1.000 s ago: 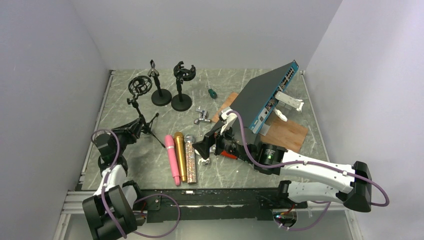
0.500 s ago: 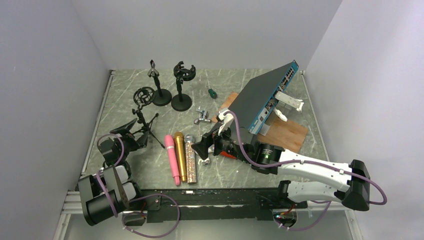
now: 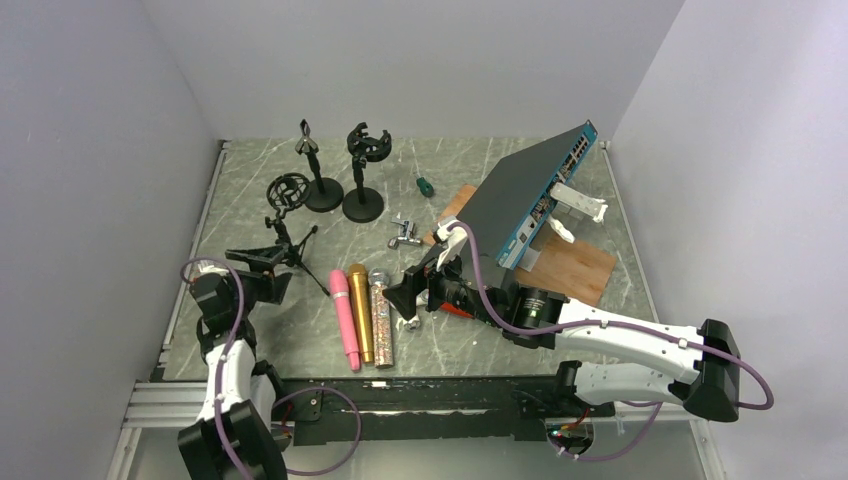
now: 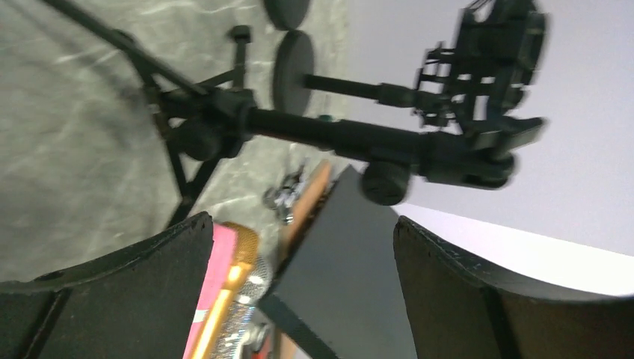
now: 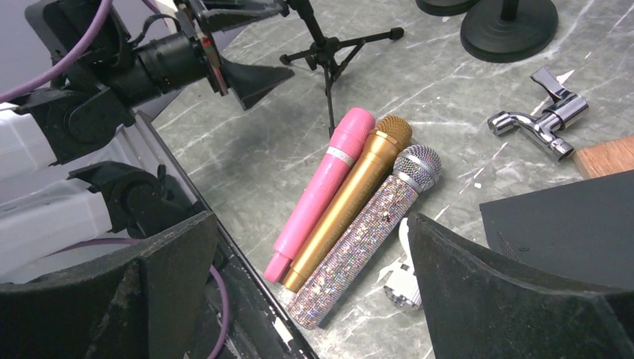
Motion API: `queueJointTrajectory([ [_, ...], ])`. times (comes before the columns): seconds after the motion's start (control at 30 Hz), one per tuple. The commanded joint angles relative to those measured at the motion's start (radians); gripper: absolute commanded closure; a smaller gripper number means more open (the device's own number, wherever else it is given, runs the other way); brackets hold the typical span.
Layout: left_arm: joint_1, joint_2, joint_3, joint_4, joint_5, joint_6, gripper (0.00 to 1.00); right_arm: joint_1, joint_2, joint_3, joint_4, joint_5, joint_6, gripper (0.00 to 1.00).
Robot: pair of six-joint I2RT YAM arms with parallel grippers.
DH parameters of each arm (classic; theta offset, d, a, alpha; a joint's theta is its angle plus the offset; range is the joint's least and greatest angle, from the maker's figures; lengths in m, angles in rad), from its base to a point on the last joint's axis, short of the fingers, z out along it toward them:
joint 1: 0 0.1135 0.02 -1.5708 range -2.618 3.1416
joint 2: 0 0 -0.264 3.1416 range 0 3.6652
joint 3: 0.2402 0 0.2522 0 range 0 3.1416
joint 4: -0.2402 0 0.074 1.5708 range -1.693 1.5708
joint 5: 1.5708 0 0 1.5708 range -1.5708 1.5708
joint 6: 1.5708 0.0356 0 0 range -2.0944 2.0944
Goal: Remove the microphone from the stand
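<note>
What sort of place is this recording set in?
Probably a robot test booth in a lab, not a studio: bare walls box in a table strewn with unrelated props, such as microphones, stands and a network switch.

**Surfaces and finishes on the table**

The table (image 5: pixel 247 149) has a stone-like grey top with pale veins and a dull sheen. The pink microphone (image 5: pixel 321 193) looks like smooth plastic, with a shiny silver ring. The gold microphone (image 5: pixel 351 198) has a satin metallic skin. The glitter microphone (image 5: pixel 359 247) is rough and sparkling along its body, and its head is metal mesh. The tripod stand (image 4: pixel 314 129) is matt black, metal by its look. The tap fitting (image 5: pixel 542 120) is polished chrome. The board (image 3: pixel 578 265) is bare matt wood. The network switch (image 3: pixel 515 190) has a dark matt top.
</note>
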Motion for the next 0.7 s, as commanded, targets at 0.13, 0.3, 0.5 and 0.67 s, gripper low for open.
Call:
queueJointTrajectory([
  [0.13, -0.178, -0.045, 0.287, -0.386, -0.139, 0.449, 0.07, 0.003, 0.005, 0.062, -0.007, -0.006, 0.008, 0.0],
  [0.3, -0.38, -0.092, 0.428, -0.405, -0.214, 0.593, 0.09, 0.002, -0.008, 0.154, -0.122, 0.025, -0.005, 0.0],
  [0.5, -0.696, -0.064, 0.602, -0.294, -0.225, 0.729, 0.09, 0.003, -0.003, 0.328, -0.326, 0.181, -0.027, 0.0],
  [0.67, -1.026, -0.017, 0.786, -0.259, -0.282, 0.864, 0.09, 0.003, -0.008, 0.482, -0.512, 0.397, -0.045, 0.0],
])
